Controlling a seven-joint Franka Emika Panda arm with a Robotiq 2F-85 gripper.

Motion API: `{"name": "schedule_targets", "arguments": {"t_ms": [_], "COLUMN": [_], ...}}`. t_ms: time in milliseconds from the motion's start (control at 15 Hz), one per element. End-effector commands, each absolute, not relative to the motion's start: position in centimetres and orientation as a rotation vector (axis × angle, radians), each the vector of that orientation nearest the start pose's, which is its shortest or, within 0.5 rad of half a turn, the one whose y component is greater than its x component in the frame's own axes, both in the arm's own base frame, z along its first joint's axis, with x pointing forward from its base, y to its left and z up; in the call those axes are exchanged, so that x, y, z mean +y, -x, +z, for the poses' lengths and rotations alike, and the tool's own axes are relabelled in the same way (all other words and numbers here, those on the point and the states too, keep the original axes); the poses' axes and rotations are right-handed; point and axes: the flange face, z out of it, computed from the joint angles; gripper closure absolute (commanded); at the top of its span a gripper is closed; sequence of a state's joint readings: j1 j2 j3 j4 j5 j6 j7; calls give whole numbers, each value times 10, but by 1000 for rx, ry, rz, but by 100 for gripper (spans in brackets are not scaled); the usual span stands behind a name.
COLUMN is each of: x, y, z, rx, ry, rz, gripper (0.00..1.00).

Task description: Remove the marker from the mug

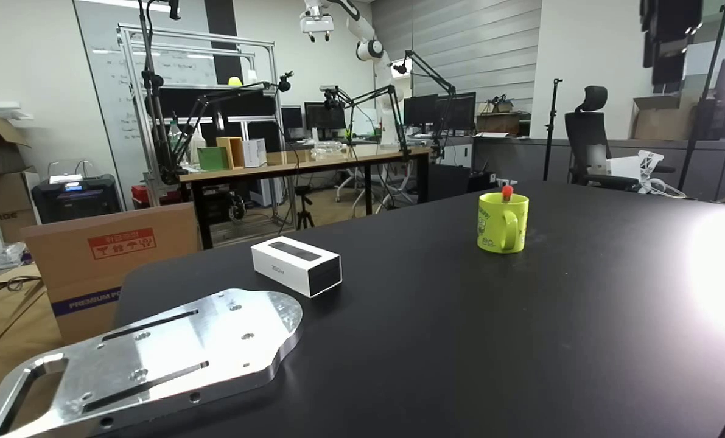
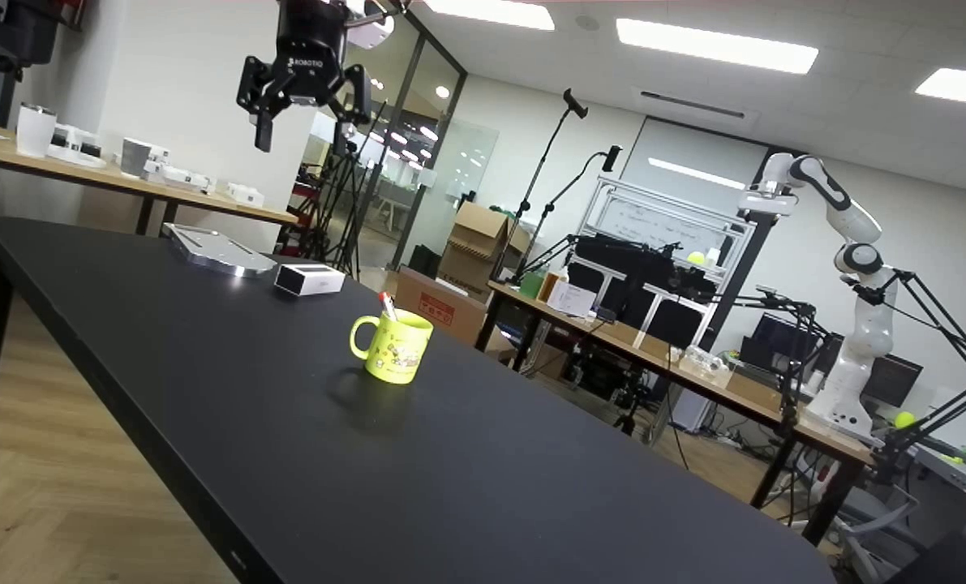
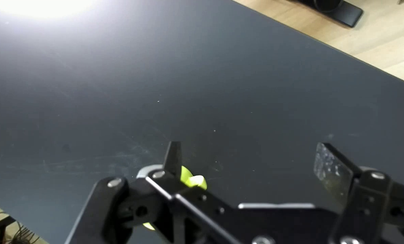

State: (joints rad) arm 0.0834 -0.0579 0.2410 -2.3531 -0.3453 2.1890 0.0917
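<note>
In an exterior view, we see the gripper with jaws wide apart, holding nothing. At its five o'clock, the mug stands on the black table, the marker inside, leaning towards eleven o'clock.

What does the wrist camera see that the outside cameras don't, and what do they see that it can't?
Only the wrist view shows the shiny, speckled inner face of a finger pad.
Only the exterior views show the red-tipped marker poking from the mug, the white box and the silver metal plate.
Shared: the black table and the mug, though in the wrist view just bits of mug peek past the gripper.
</note>
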Motion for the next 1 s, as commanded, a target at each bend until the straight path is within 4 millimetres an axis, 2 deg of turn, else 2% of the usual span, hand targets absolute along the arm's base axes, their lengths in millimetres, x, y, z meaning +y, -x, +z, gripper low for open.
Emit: {"name": "schedule_targets", "arguments": {"t_ms": [0, 267, 333, 400, 467, 600, 933], "x": [150, 158, 158, 159, 154, 156, 156], "y": [-506, -530, -535, -539, -524, -531, -536], "z": [323, 291, 284, 279, 284, 274, 274], "rx": [-1025, -1243, -1258, -1159, -1227, -1216, -1208], "ry": [3400, 3440, 3453, 3471, 3427, 3433, 3438], "rz": [103, 101, 124, 194, 150, 192, 202], "gripper": [0, 0, 0, 0, 0, 0, 0]}}
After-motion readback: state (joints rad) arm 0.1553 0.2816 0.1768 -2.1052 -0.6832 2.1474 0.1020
